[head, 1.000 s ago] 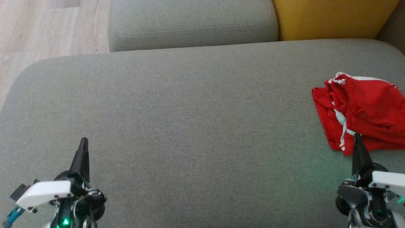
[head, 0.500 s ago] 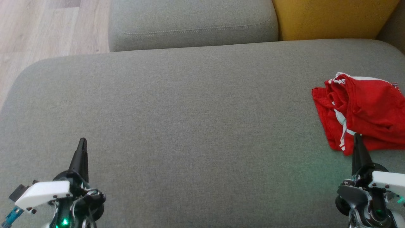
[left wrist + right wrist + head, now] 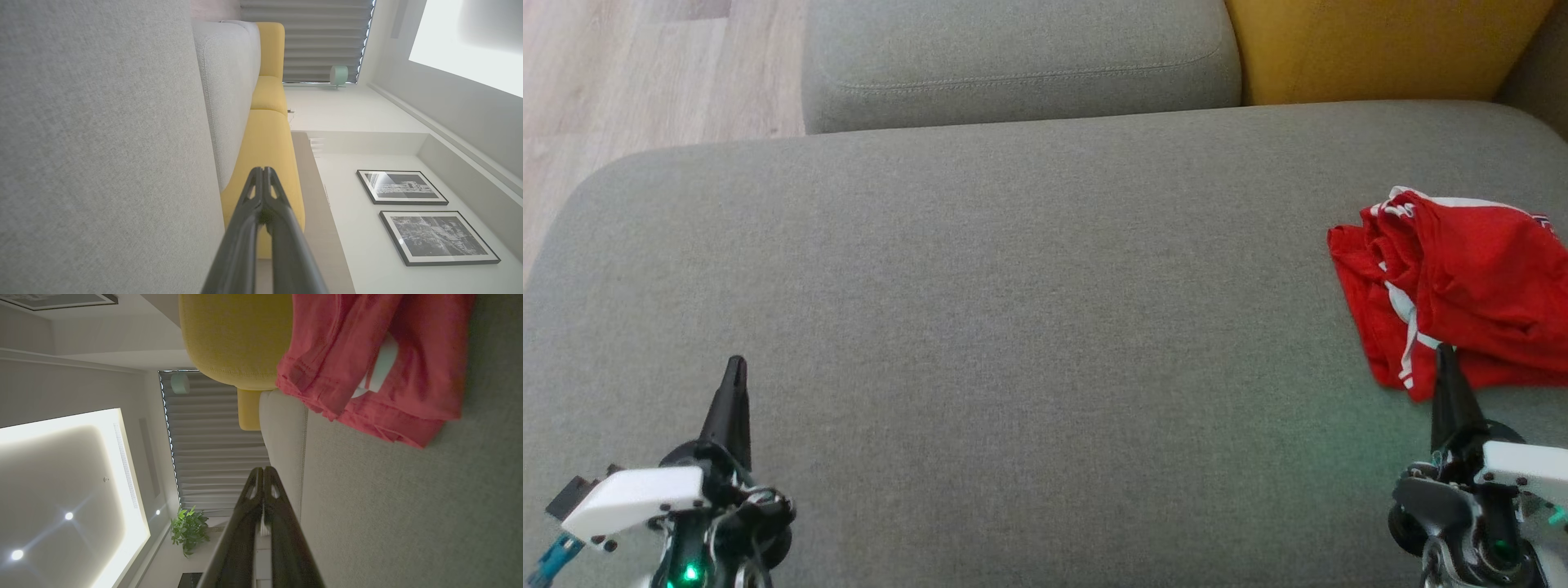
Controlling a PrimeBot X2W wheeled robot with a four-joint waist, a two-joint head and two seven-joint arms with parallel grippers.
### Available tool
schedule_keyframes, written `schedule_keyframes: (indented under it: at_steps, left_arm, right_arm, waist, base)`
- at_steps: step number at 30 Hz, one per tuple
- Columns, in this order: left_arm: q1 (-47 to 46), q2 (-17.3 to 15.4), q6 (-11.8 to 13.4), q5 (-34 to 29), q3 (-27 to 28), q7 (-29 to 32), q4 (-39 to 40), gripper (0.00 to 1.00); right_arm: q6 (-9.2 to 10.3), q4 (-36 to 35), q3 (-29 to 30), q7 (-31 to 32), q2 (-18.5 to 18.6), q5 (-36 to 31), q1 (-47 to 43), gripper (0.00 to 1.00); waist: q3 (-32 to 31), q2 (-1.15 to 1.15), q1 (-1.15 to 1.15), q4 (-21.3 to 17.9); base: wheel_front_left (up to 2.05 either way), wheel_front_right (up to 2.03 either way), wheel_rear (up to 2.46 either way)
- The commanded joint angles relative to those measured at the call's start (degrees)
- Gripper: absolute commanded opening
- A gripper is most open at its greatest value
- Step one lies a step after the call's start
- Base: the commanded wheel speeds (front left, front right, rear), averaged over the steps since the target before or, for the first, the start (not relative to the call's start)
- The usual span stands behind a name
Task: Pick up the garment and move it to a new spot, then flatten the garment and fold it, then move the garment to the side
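Head view: loosely folded red garment (image 3: pixel 1462 286) lies at the sofa seat's (image 3: pixel 1013 310) right edge, just beyond the right gripper (image 3: pixel 1445 351). Left gripper (image 3: pixel 737 361) sits well apart. Both are pinched together, empty. Fabric looks light, limp and soft; the near hem fold seems the best pinch spot.

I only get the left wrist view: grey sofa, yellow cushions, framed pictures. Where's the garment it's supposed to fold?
Observer: A red garment lies loosely folded at the sofa's right end, in the head view.
Operator: Is anything gripping it?
Observer: No; the right claw is shut and empty, just short of it.
Operator: And the claw on my side?
Observer: The left claw hovers over bare sofa, far left of the garment.
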State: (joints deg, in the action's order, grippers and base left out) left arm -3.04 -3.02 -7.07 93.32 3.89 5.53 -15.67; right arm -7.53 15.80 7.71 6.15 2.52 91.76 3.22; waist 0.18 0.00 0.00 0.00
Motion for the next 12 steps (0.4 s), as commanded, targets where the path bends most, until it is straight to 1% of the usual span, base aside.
schedule_keyframes:
  at_steps: [1,12]
  left_arm:
    - [-3.1,-0.4,-0.4,-0.6,1.9,0.4,1.7,0.00]
    - [-3.1,-0.3,-0.4,-0.7,2.0,0.5,1.6,0.00]
  right_arm:
    - [0.04,-1.8,-1.2,0.3,0.4,0.4,3.0,0.00]
    - [0.04,-1.8,-1.2,0.3,0.4,0.4,3.0,0.00]
  waist:
    - [0.0,0.00,0.00,0.0]
    - [0.0,0.00,0.00,0.0]
  base:
    - [0.00,0.00,0.00]
    - [0.00,0.00,0.00]
